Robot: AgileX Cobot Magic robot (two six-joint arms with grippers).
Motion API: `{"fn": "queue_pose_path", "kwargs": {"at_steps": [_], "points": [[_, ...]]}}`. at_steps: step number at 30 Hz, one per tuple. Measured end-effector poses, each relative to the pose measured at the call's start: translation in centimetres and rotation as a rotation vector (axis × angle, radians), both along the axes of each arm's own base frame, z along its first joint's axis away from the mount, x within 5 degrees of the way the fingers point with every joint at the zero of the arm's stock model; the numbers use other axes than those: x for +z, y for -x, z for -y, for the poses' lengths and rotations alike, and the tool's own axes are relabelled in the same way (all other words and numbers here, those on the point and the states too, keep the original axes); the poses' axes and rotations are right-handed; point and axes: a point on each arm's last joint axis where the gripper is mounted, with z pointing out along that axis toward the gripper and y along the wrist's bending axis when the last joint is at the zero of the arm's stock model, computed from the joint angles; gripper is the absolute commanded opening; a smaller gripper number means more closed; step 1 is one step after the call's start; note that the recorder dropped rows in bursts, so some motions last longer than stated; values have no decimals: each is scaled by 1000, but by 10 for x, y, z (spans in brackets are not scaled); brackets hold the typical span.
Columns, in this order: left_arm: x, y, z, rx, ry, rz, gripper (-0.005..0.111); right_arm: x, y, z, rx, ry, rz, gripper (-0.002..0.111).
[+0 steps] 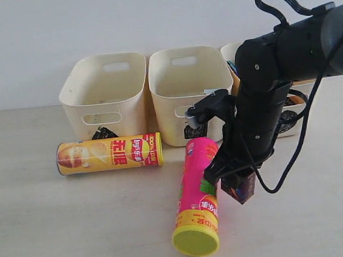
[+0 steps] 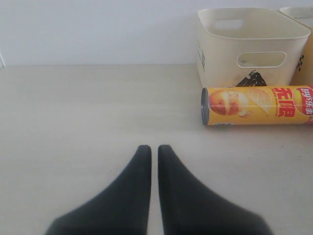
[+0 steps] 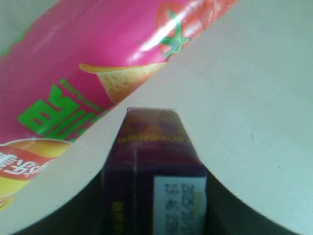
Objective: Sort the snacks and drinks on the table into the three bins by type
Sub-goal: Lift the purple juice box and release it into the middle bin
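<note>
The right arm (image 1: 284, 56) reached down in front of the middle bin (image 1: 186, 80). The right jaws were clenched on the purple carton (image 1: 241, 188), gripping it from both sides. The carton hung tilted just beside the pink tube (image 1: 196, 191), to its right in the exterior view. Whether it touched the table (image 1: 78, 229) could not be told.

The pink tube lay on its side on the table, with its yellow-green lid (image 1: 195, 241) toward the camera and its far end near the middle bin. The yellow tube (image 1: 108, 154) lay on its side across the front of the left bin (image 1: 104, 89), close to it and well apart from the carton. The right bin (image 1: 232, 51) stood behind the arm, mostly hidden.

The left jaws were drawn together with only a sliver between their tips, holding nothing. They sat raised over bare table, well apart from the yellow tube's metal end (image 2: 205, 105).
</note>
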Motion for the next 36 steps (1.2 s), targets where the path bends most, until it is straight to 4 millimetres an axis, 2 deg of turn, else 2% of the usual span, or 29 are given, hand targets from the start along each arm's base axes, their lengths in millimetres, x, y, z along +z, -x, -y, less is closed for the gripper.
{"fn": "queue_pose_path", "kwargs": {"at_steps": [9, 14, 20, 27, 31, 36], "points": [[0, 0, 0, 0, 0, 0, 4, 7, 1, 2, 9, 18, 4, 0], [0, 0, 0, 0, 0, 0, 4, 36, -8, 4, 36, 50, 92, 0], [0, 0, 0, 0, 0, 0, 4, 80, -30, 2, 24, 62, 292, 0], [0, 0, 0, 0, 0, 0, 4, 113, -56, -17, 40, -157, 660, 0], [0, 0, 0, 0, 0, 0, 4, 113, -78, -22, 26, -287, 809, 0], [0, 0, 0, 0, 0, 0, 4, 81, -114, -2, -47, -334, 857, 0]]}}
